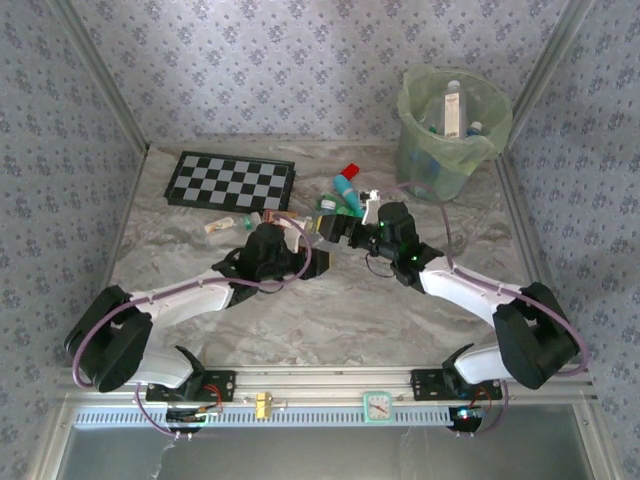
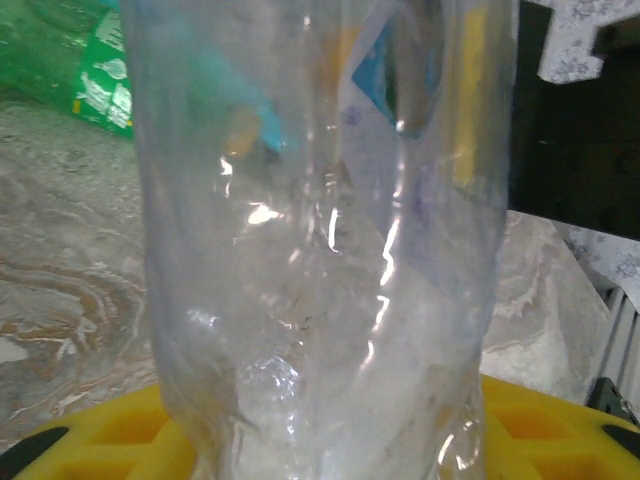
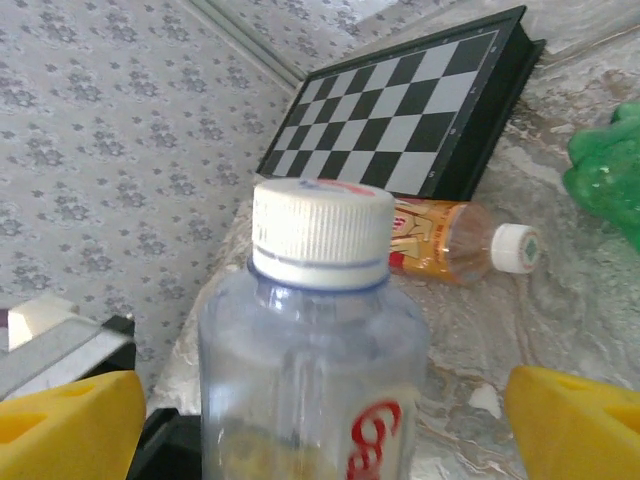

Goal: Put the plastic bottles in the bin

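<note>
left gripper [image 1: 300,238] clamped shut on a clear bottle [image 2: 320,250] at table [image 1: 330,310] centre. right gripper [image 3: 322,420] wide open, its yellow fingers [image 3: 70,425] standing clear on either side of a white-capped bottle [image 3: 315,330]. bin [image 1: 430,160] at far right, bottles [image 1: 453,105] inside.

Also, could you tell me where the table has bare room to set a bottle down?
Bare marble lies between the left arm and right arm, and more in front of the bin, on the right. It is crowded around the bottles beside the chessboard.
</note>
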Available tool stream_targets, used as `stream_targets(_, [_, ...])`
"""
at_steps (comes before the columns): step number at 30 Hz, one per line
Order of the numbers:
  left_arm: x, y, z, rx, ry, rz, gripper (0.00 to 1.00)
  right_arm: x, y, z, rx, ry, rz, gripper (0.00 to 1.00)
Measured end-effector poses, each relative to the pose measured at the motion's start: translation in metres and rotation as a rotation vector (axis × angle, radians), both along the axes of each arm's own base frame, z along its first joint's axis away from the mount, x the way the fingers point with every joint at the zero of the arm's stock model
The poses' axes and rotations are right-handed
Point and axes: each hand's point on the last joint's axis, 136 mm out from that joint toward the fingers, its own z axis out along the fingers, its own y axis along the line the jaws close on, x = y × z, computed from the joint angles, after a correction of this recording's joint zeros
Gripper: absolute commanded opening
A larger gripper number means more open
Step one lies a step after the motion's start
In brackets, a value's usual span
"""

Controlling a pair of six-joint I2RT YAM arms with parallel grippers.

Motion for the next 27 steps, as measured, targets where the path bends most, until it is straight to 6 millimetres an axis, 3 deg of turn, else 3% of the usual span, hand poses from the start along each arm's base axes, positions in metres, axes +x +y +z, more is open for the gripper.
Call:
stream_targets(7, [-0.009,-0.006,0.004,-0.010,-0.002,-0.030,0.50,0.002,0.004,-0.007,0.034,0.024,0.017,0.73])
stream_targets(14, [-0.010,-0.005,0.006,-0.015,-0.005,-0.029,0.52,0.002,0.010,0.001,0.080,0.011,0.048,0.60])
stream_targets(16, [-0.010,-0.005,0.008,-0.017,-0.008,-0.029,0.59,0.001,0.011,0.002,0.087,0.012,0.054,0.57])
stream_targets(21, [-0.011,-0.004,0.015,-0.027,-0.026,-0.024,0.89,0.003,0.008,0.002,0.088,0.015,0.050,0.54])
stream_targets(27, [-0.005,0.011,0.040,-0.045,-0.093,0.056,0.97,0.017,-0.024,-0.009,0.016,0.049,-0.018,0.53])
